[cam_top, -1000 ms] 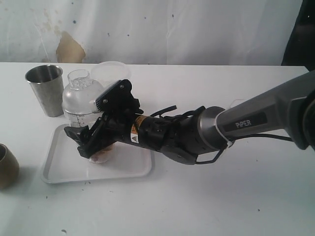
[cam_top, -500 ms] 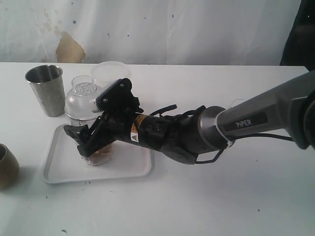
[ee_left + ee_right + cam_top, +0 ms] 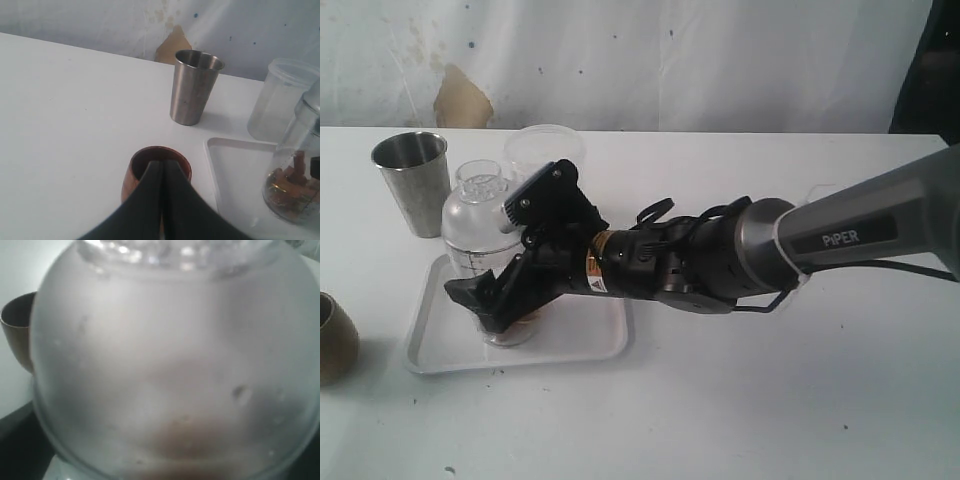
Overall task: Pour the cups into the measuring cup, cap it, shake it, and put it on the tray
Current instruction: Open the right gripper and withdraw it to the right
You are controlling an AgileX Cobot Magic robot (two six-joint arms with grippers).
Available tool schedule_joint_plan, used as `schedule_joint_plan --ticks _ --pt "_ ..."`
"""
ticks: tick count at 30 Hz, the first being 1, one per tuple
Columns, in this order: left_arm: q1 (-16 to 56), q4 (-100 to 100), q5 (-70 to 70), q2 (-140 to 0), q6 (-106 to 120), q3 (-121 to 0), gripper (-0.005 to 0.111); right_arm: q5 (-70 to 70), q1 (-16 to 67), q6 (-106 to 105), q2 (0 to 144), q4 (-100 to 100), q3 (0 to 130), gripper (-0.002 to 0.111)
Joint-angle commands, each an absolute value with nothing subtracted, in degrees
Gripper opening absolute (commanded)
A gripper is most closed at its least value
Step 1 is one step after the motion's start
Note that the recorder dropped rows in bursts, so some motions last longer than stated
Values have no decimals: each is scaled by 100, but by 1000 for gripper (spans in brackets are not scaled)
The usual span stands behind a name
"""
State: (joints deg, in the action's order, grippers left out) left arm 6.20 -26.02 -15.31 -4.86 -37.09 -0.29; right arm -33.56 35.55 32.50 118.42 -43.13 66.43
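measuring cup: tall clear plastic measuring cup (image 3: 472, 235) with a black scale stood upright on the tray, in its left half as the exterior view had it. A clear domed lid (image 3: 480, 185) sat on top.
tray: flat white rectangular plastic tray (image 3: 590, 335) with a low rim and rounded corners lay on the white table (image 3: 770, 400).
right gripper: black right gripper (image 3: 480, 308) had reached across from the right, jaws either side of the measuring cup's lower part. No view showed whether they pinched it or stood clear, so I couldn't tell.
left gripper: not in the exterior view, only in the left wrist view. Black left gripper (image 3: 162, 164) was closed, fingers pressed together, tips short of the wooden cup, only in line with it in that view. Higher than its rim, not inside it.
wooden cup: squat rounded brown wooden cup (image 3: 332, 340) was cut off by the exterior view's left edge. It sat on the table, apart from the tray.
steel tumbler: tapered shiny steel tumbler (image 3: 412, 182) stood upright on the table beyond the tray.
frosted cup: frosted translucent plastic cup (image 3: 545, 145) was mostly hidden behind the right gripper in the exterior view. The left wrist view showed its whole side.
contents: brown pieces (image 3: 287, 185) lay at the bottom of the measuring cup, clear only in the left wrist view. The exterior view had the gripper in front of them.
right wrist view: the domed lid filled the frame, blurred.
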Motion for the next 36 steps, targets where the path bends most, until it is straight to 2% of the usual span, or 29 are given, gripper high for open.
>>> schedule_joint_plan --ticks 1,8,19,22,27,31,36 --pt "641 -2626 -1498 -466 -3703 0 1 -3067 3561 3503 11756 -4619 6656 96" --pt "641 -2626 -1498 -466 -3703 0 1 -2372 3561 3817 11616 -4787 6656 96" --pt "641 -2626 -1498 -466 -3703 0 1 -2252 3537 3902 10991 -4908 5818 96" --pt "641 -2626 -1498 -466 -3703 0 1 -1311 3537 3902 10758 -4908 5751 94" --pt "641 -2626 -1498 -466 -3703 0 1 413 3447 3902 10535 -4885 5751 74" --pt "641 -2626 -1498 -466 -3703 0 1 1087 3268 3926 10476 -4886 5751 49" --pt "641 -2626 -1498 -466 -3703 0 1 1701 2955 4130 10443 -4810 5751 13"
